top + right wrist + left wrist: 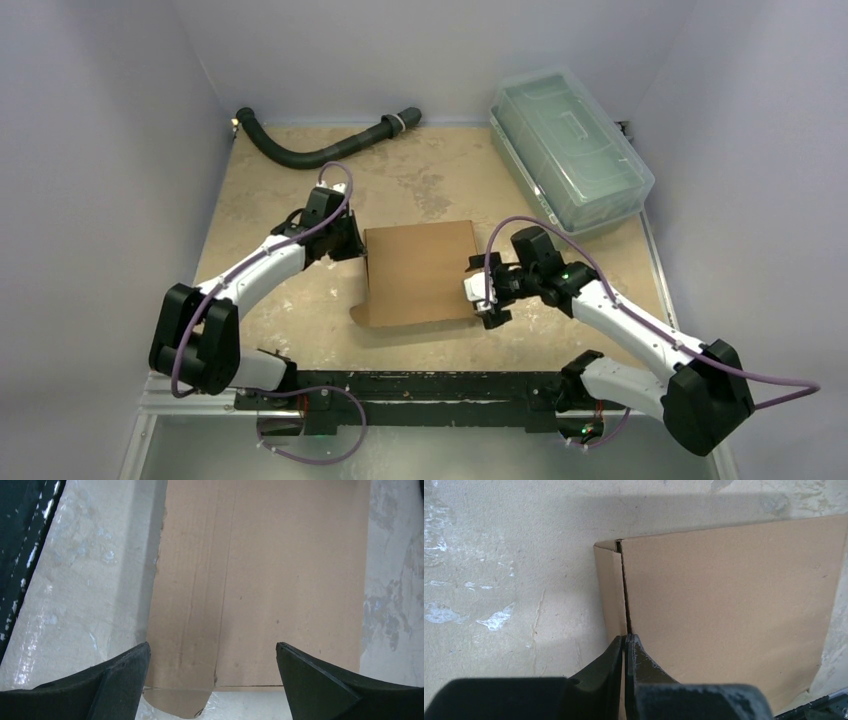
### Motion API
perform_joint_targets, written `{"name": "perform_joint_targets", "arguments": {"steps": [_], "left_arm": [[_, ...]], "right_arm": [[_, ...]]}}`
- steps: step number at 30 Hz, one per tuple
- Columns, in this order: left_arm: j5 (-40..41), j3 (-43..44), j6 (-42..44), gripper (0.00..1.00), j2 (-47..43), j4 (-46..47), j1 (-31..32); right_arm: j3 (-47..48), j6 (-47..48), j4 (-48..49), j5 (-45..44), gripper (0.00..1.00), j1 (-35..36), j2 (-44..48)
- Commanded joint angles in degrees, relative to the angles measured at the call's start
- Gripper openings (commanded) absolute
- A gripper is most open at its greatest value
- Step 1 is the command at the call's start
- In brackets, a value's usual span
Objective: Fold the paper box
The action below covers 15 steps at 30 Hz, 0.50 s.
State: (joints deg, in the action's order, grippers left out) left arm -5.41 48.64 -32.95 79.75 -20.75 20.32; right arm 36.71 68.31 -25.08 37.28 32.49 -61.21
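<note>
The paper box [420, 272] lies flat in the middle of the table as a brown cardboard rectangle, with a small rounded tab sticking out at its near left corner. My left gripper [352, 245] is at the box's left edge. In the left wrist view its jaws [625, 639] are shut, tips at the dark slit between a narrow side flap [609, 590] and the big top panel [724, 605]. I cannot tell whether any cardboard is pinched. My right gripper [487, 295] is at the box's right edge, open wide [212, 650] over the cardboard [265, 580], with nothing between its fingers.
A clear greenish plastic lidded bin [570, 150] stands at the back right. A black corrugated hose [320, 150] lies along the back left. The black rail [430, 385] carrying the arm bases runs along the near edge. Pale walls close in the table on three sides.
</note>
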Motion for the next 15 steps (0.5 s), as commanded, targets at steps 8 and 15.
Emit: {"name": "perform_joint_targets", "arguments": {"steps": [8, 15], "left_arm": [[-2.87, -1.73, -0.70, 0.11, -8.47, 3.40, -0.01], [-2.37, -8.34, -2.21, 0.22, -16.59, 4.62, -0.02]], "right_arm": [[4.00, -24.20, 9.76, 10.82, 0.98, -8.64, 1.27], [2.48, -29.96, 13.35, 1.14, 0.87, -12.51, 0.61]]}}
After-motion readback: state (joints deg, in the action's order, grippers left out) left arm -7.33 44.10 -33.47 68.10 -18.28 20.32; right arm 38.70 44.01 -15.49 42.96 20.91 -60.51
